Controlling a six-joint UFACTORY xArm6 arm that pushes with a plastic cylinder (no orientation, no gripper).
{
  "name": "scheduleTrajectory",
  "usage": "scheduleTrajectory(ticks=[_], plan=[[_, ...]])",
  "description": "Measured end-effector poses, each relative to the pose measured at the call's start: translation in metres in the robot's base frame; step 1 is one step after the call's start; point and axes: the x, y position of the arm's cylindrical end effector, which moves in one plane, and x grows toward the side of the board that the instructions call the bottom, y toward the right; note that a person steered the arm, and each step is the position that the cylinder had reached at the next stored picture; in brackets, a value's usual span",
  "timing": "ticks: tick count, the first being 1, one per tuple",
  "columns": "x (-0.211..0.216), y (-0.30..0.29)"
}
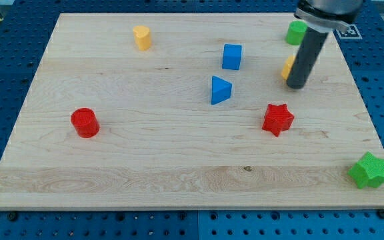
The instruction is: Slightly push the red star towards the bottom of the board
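— One red star (278, 119) sits right of centre in the frame, and the rod's tip (297, 87) rests above it, slightly to the right, touching no block.

— So a push toward the frame's bottom looks lined up?

— Nearly; I'd shift it a little left first.

— Anything hidden?

— The rod covers most of a yellow block (288, 67), shape unclear, and part of a green block (295, 32).

- The rod hides most of a yellow block (288, 67) at the far right of the desk (145, 167); its shape cannot be made out.
- A green block (295, 32) beside it is partly covered too.
- The arm itself is cut off by the top edge.
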Motion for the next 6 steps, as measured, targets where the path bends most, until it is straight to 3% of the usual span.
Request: scheduleTrajectory(ticks=[5,6], plan=[[0.012,-0.055],[0.046,-0.065]])
